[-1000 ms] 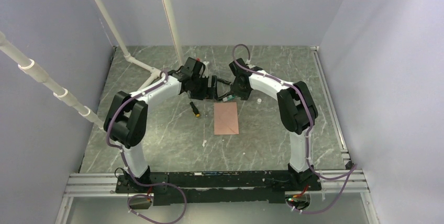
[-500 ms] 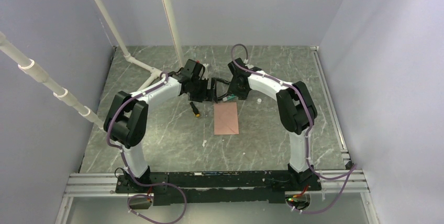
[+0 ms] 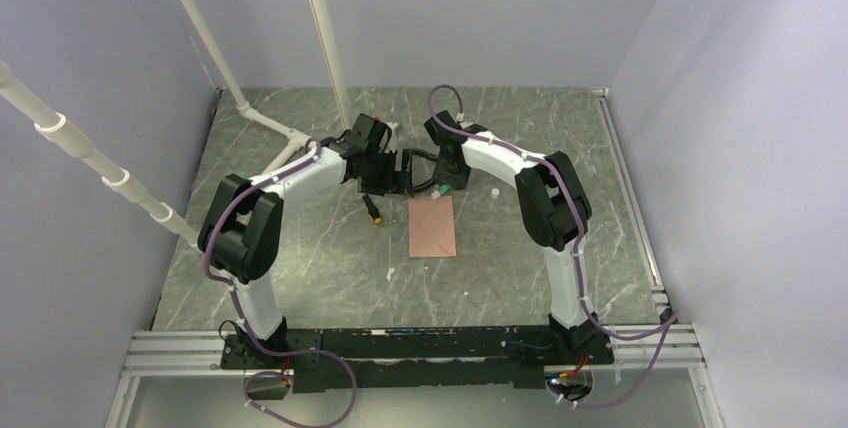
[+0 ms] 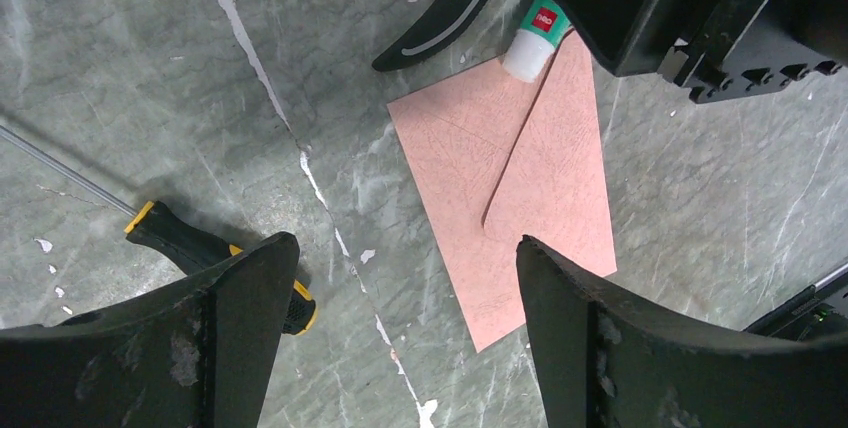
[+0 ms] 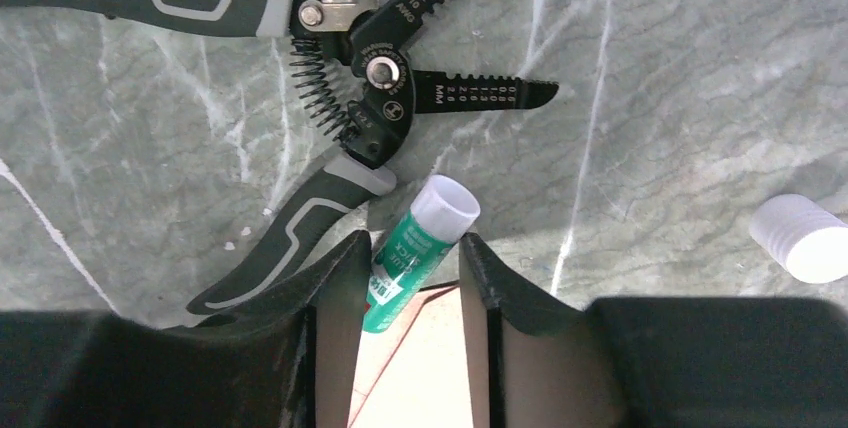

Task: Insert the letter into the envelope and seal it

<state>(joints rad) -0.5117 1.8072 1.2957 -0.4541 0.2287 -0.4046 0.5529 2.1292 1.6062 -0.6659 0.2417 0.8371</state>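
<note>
Grey marbled desk (image 3: 300, 248), pale walls. Envelope (image 4: 510, 183) flat mid-desk, flap folded down; letter not seen. Right tool (image 5: 405, 278) closing around glue stick (image 5: 415, 253) beside pliers (image 5: 330, 98). Left tool (image 4: 400, 348) spread wide, empty, left of envelope. Advice: keep stick square, dab under flap, left pressing.

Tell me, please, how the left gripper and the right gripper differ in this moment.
The left gripper has its jaws wide open with nothing between them, while the right gripper has its jaws still closing around a green glue stick. The left gripper hangs just left of the pink envelope. The right gripper sits at the envelope's end, beside the wire stripper. Both are black two-finger grippers working close together.
</note>
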